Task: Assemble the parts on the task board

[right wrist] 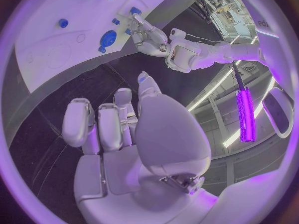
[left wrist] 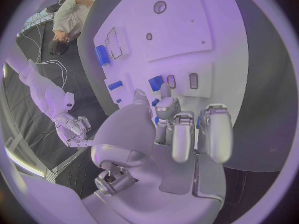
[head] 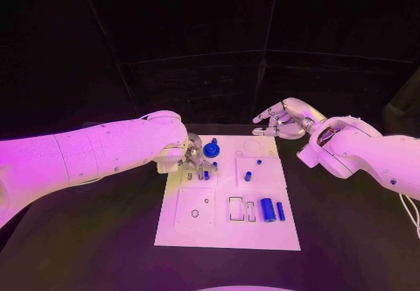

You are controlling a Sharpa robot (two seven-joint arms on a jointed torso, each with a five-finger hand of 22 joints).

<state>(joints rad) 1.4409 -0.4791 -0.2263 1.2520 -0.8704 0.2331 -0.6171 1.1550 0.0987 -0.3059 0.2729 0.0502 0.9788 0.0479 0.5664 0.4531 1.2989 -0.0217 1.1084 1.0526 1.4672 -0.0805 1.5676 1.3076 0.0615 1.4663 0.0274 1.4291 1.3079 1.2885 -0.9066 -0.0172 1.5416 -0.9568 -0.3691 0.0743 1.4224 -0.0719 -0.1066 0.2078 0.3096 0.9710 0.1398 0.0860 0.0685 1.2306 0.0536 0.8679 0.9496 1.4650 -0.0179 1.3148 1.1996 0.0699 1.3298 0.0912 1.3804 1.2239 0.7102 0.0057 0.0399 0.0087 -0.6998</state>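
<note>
We see the left hand (head: 186,156) low over the task board's (head: 263,233) far left corner, fingers curled among small blue parts (head: 206,174) beside the blue disc (head: 211,150); we cannot tell whether it pinches one. The right hand (head: 280,121) hovers empty, fingers apart, beyond the far edge. Risk: crowded fingers may nudge neighbouring parts.

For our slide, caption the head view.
Left robot hand works at the task board beside a blue part; right robot hand hovers beyond it.

One task board (head: 263,233), two hands (head: 191,156)
</note>
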